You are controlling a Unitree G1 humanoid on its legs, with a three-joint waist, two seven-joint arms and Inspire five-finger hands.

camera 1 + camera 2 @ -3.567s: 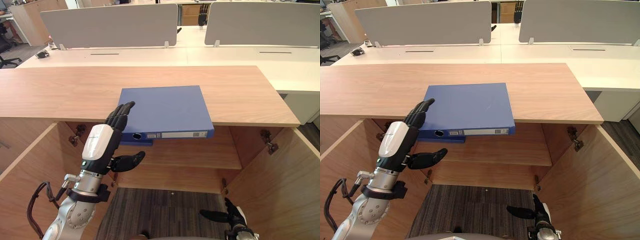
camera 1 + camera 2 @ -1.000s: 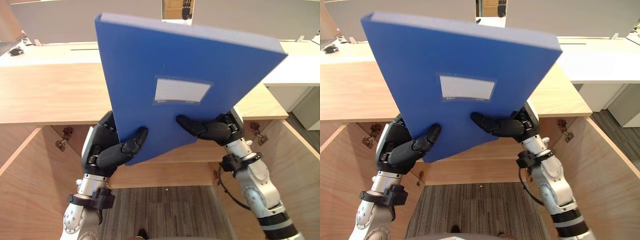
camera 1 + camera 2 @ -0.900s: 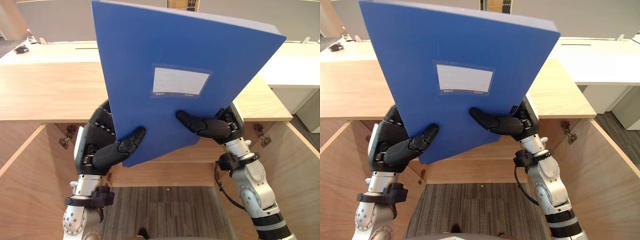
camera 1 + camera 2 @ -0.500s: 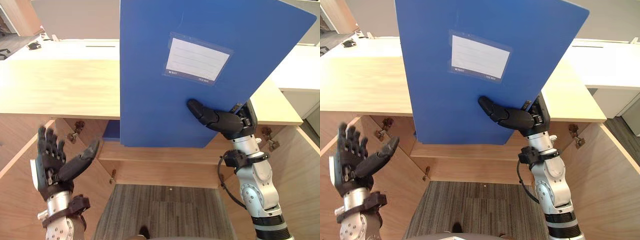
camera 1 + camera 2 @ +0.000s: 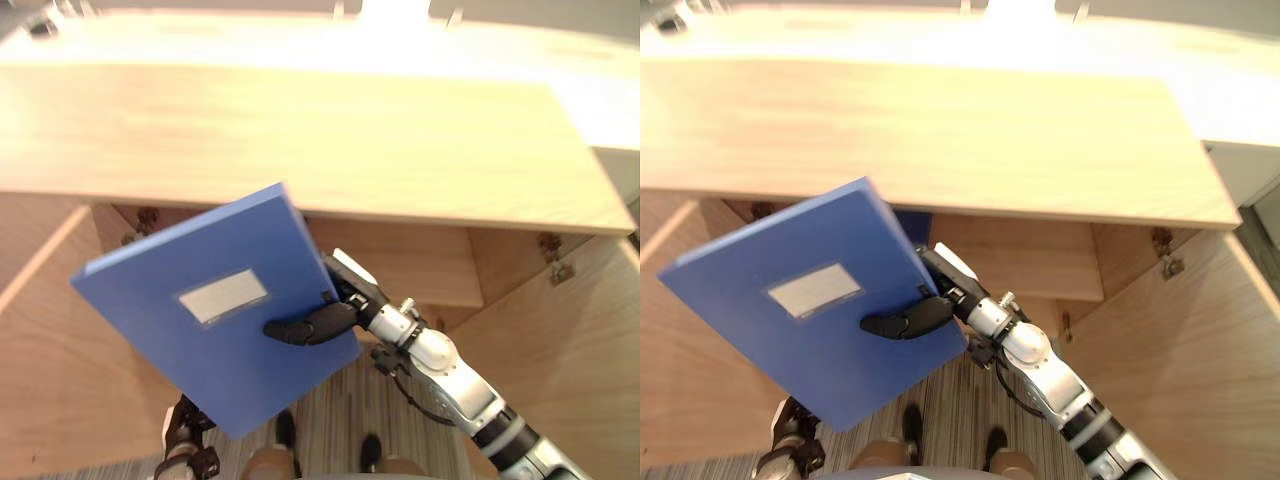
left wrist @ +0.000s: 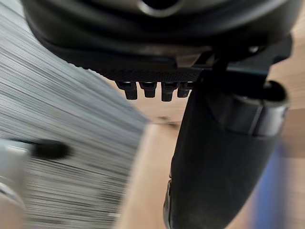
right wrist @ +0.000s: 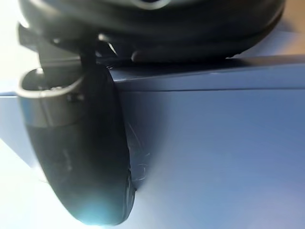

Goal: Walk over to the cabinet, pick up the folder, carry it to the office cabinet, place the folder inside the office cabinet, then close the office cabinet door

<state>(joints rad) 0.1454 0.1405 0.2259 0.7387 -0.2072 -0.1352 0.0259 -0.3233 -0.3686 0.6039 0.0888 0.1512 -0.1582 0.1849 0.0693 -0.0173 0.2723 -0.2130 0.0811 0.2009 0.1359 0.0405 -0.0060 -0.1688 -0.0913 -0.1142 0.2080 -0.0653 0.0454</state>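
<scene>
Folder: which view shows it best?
Left eye view: whole folder, tilted, pinched by the right hand. Right eye view matches. Right wrist view: a close patch of cover; left wrist: only a blue blur at the edge.

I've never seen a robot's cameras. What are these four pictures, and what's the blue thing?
It is a walking robot with two arms ending in dark hands. Two pictures come from cameras in its head, looking down at a wooden cabinet with its doors open. The blue thing is a folder, tilted, pinched by the right hand, thumb on its front cover. The other two come from wrist cameras: the right one shows the folder close up, the left one the left hand above the carpet.
</scene>
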